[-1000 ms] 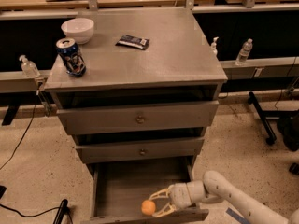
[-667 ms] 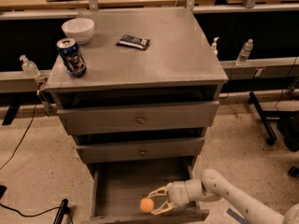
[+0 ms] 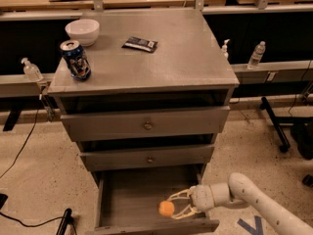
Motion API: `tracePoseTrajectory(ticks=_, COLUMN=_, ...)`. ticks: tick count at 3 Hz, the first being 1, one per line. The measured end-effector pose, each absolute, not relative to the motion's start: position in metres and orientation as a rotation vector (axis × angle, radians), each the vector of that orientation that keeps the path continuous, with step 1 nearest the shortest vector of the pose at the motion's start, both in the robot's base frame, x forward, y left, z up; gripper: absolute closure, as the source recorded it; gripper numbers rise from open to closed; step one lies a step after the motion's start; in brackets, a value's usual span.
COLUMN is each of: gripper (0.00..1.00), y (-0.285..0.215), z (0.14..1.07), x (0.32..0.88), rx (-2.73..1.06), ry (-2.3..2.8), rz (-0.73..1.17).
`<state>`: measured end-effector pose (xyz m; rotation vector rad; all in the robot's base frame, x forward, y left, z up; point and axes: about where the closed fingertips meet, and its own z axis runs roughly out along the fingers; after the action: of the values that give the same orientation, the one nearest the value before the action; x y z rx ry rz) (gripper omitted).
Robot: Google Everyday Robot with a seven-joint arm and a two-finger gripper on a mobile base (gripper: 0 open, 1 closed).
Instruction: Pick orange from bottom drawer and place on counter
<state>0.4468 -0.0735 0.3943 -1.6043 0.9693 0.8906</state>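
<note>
- On the left part of the counter [image 3: 186, 58], a soda can [image 3: 76, 59] stands upright, with a white bowl [image 3: 82, 31] just behind it.
- Near the counter's middle lies a flat dark packet [image 3: 140, 44].
- Below, the 2 upper drawers [image 3: 146, 125] stand slightly out, and the bottom drawer [image 3: 122, 199] is pulled wide open.
- At that drawer's front right, the orange [image 3: 167, 208] is pinched between the 2 curved fingers of the gripper [image 3: 170, 207].
- From the lower right, the white arm [image 3: 244, 195] reaches in.

My cream-white end effector [image 3: 171, 207] is in the grey bottom drawer [image 3: 127, 199], at the bright orange fruit [image 3: 167, 208]; the surface [image 3: 186, 58] above is dull grey.
</note>
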Motion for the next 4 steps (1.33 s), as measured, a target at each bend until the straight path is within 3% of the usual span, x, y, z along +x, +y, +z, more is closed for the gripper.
tracePoseTrajectory(ticks=2, gripper=1.0, y=-0.123, z=0.449, x=0.456, rx=-1.412, ry=1.104, rz=0.981)
tracePoseTrajectory(ticks=4, gripper=1.0, y=-0.116, z=0.455, x=0.463, rx=-1.461, ry=1.135, rz=0.981)
